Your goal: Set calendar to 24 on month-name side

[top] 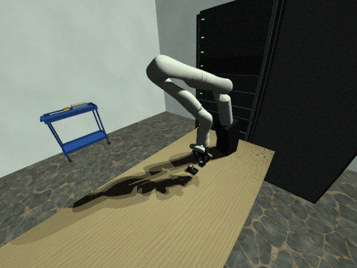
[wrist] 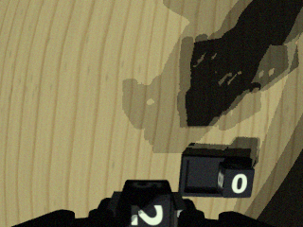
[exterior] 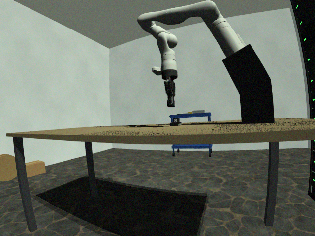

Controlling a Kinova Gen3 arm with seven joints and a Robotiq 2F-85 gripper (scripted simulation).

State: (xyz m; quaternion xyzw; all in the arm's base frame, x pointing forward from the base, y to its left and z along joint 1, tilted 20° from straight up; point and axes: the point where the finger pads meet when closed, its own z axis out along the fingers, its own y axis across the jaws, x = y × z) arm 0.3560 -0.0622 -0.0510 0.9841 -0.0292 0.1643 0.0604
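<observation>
My gripper (exterior: 171, 103) hangs well above the table and is shut on a black date cube (wrist: 150, 214); the face of that cube toward the wrist camera shows a white 2. It also shows in the top view (top: 202, 162). The small black tray (wrist: 208, 176) lies on the table below, a little ahead of the gripper. The other black cube (wrist: 239, 183) stands in the tray's right half with a 0 on top. In the exterior view that cube shows an 8 on its near side. The tray also shows in the top view (top: 192, 169).
The arm's black base block (top: 227, 138) stands on the table behind the gripper. A tall black rack (top: 276, 86) stands behind the table. A blue cart (top: 75, 127) stands far off by the wall. Dark arm shadows lie across the wood.
</observation>
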